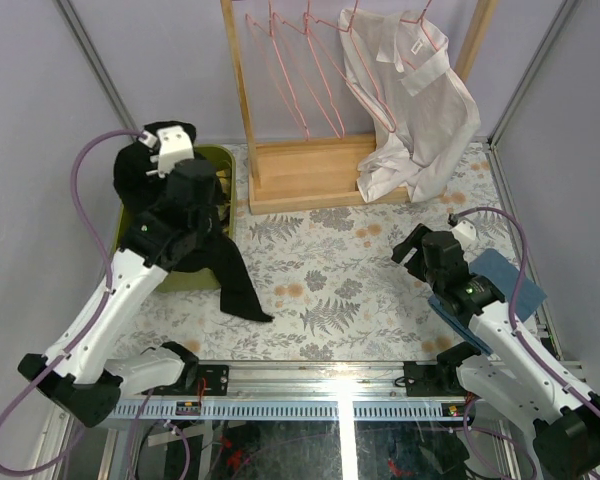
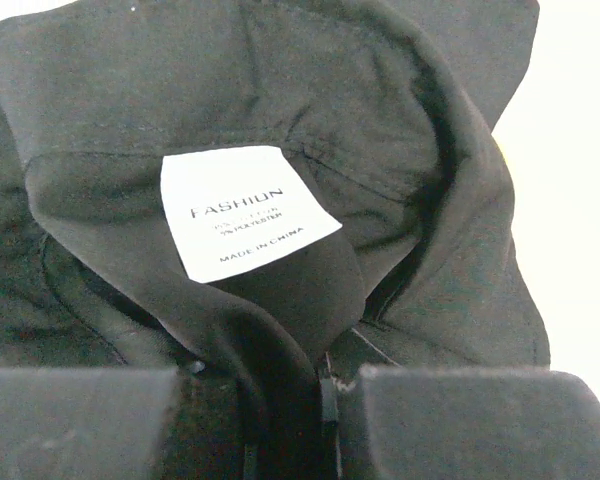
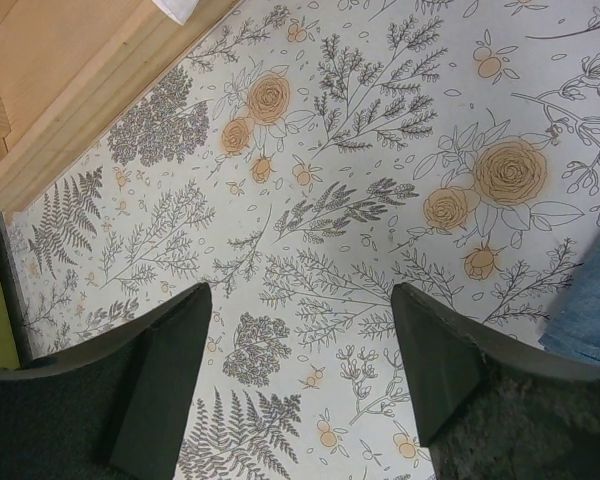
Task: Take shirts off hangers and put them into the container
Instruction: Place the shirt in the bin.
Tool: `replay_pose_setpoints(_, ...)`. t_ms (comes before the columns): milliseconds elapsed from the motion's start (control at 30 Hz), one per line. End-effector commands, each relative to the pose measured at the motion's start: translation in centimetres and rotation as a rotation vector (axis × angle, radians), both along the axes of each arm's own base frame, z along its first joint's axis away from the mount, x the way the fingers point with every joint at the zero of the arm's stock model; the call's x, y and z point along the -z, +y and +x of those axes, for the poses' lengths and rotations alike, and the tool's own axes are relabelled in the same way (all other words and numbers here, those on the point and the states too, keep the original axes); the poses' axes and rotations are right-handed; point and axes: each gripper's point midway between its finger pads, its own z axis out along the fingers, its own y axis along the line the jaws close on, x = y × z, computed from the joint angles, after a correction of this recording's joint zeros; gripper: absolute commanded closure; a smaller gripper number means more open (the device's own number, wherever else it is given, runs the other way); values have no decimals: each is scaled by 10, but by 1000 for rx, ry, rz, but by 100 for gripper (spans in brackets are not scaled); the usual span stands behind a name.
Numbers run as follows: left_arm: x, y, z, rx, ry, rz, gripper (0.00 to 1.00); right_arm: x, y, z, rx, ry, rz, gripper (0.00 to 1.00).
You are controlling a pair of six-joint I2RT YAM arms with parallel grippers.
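Seen from above, two robot arms work at a counter (image 1: 340,270) covered in a floral print. The left jaws are clamped together on a black shirt (image 1: 195,250), pinching a fold of cloth just under its collar. In the left wrist view the collar rises right ahead of the jaws, with a white label (image 2: 245,210) reading "FASHION" and "MADE IN CHINA". The olive-green container (image 1: 220,160) lies directly below the left jaws, and most of the shirt hangs into it. One black sleeve trails over the rim and onto the counter, down and to the right of the jaws.

The right jaws stand wide apart, holding nothing, with only bare floral counter between them. A folded blue cloth (image 1: 500,275) lies just beside them, on their right.

The step in hand appears to be dropping the black shirt into the container. To do it well, the left jaws should sit over the middle of the tub, sink low enough for the cloth to pile up inside, and only then part. The trailing sleeve may need drawing in first.

To the right of the left jaws and ahead of the right jaws stands a wooden rack (image 1: 300,170). A white shirt (image 1: 410,110) hangs there on a pink wire hanger (image 1: 417,30), beside several empty hangers (image 1: 300,70).
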Motion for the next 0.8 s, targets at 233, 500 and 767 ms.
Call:
replay_pose_setpoints(233,89,59,93,-94,193,-85,100,-11,12,9,-26,-38,42,20)
replay_pose_setpoints(500,239,59,98,-185,535,-188,97,-10,12,8,-38,-31,34,20)
replay_pose_setpoints(767,291,33,96,-132,649,-339,91,-8,16,8,-60,-21,30,19)
